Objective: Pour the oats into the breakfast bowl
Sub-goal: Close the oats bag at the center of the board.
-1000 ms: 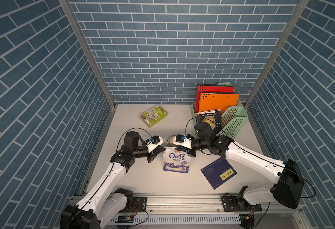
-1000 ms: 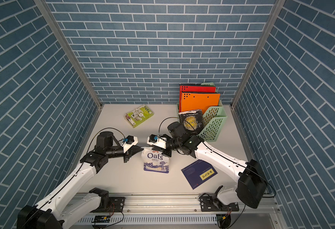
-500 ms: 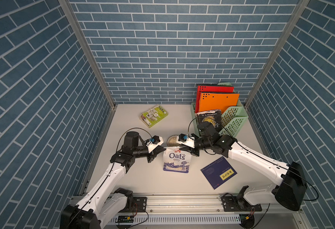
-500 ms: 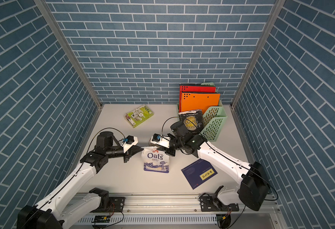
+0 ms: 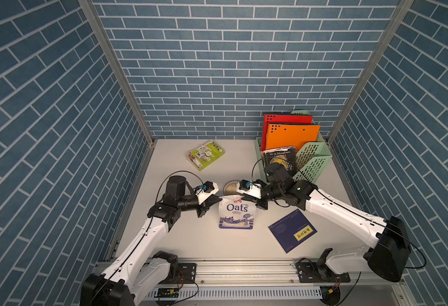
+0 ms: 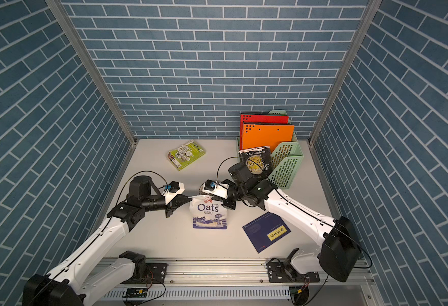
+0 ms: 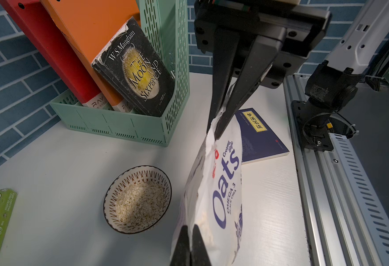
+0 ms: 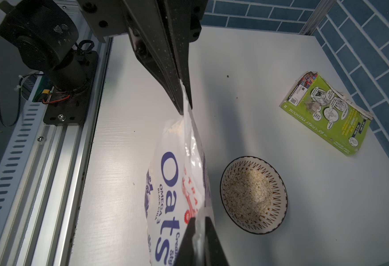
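The white "Oats" pouch (image 5: 237, 212) (image 6: 209, 213) stands upright at the table's middle. My left gripper (image 5: 218, 197) (image 7: 190, 226) is shut on its top left corner. My right gripper (image 5: 246, 198) (image 8: 199, 218) is shut on the clear film at its top right corner. The breakfast bowl (image 7: 142, 175) (image 8: 278, 191) sits just behind the pouch, apart from it, and holds pale oat flakes (image 7: 138, 205) (image 8: 248, 193). In a top view the bowl (image 5: 230, 187) shows only partly, between the two wrists.
A green-covered book (image 5: 206, 154) lies at the back left. A mint file rack (image 5: 310, 161) with red and orange folders and a black paperback (image 5: 279, 159) stands at the back right. A navy booklet (image 5: 291, 230) lies front right. An aluminium rail (image 5: 244, 267) runs along the front edge.
My right wrist has shifted slightly to the right at the pouch's top corner. The pouch, the bowl and my left arm have stayed put.
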{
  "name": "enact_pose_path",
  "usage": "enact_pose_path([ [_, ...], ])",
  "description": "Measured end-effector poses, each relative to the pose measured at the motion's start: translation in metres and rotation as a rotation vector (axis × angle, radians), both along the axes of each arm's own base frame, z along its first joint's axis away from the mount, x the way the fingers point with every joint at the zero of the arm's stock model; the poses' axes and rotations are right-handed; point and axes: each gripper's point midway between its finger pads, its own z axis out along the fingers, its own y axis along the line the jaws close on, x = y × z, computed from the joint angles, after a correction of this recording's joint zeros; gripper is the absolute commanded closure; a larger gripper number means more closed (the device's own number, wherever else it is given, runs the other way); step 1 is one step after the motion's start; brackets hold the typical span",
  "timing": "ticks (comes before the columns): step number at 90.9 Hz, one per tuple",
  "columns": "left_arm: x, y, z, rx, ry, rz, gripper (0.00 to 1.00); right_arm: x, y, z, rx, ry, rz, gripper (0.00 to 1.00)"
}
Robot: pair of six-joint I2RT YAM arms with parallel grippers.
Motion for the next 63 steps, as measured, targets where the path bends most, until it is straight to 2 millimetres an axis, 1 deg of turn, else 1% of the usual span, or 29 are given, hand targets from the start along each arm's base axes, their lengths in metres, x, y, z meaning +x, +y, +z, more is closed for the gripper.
enact_pose_path([
  [6,0.0,0.0,0.0,0.0,0.0,0.0,1.0,0.003,-0.004,-0.001,-0.006,0.002,-0.01,0.85],
  [9,0.0,0.0,0.0,0.0,0.0,0.0,1.0,0.003,-0.005,-0.001,-0.009,0.004,-0.014,0.86],
  [19,0.0,0.0,0.0,0.0,0.0,0.0,1.0,0.004,-0.009,-0.002,-0.017,0.009,-0.018,1.0],
  [30,0.0,0.0,0.0,0.0,-0.001,0.001,1.0,0.003,-0.009,-0.002,-0.019,0.009,-0.014,1.0],
  [35,0.0,0.0,0.0,0.0,-0.002,0.0,1.0,0.002,-0.01,-0.002,-0.019,0.01,-0.014,0.91],
  [39,0.0,0.0,0.0,0.0,-0.002,0.0,1.0,0.002,-0.01,-0.002,-0.02,0.01,-0.014,0.87],
  [42,0.0,0.0,0.0,0.0,-0.002,0.001,1.0,0.002,-0.011,-0.002,-0.022,0.009,-0.019,0.85],
  [50,0.001,0.0,0.0,0.001,-0.002,0.002,1.0,0.004,-0.019,-0.002,-0.027,0.005,-0.038,0.85],
  [54,0.001,0.0,0.0,0.001,-0.003,0.002,1.0,0.005,-0.023,-0.001,-0.028,0.003,-0.048,0.89],
  [60,0.001,0.0,0.0,0.001,-0.003,0.002,1.0,0.006,-0.025,-0.001,-0.03,-0.003,-0.052,0.99],
  [63,0.001,0.0,0.0,0.001,-0.003,0.002,1.0,0.006,-0.026,-0.001,-0.03,0.002,-0.053,1.0],
])
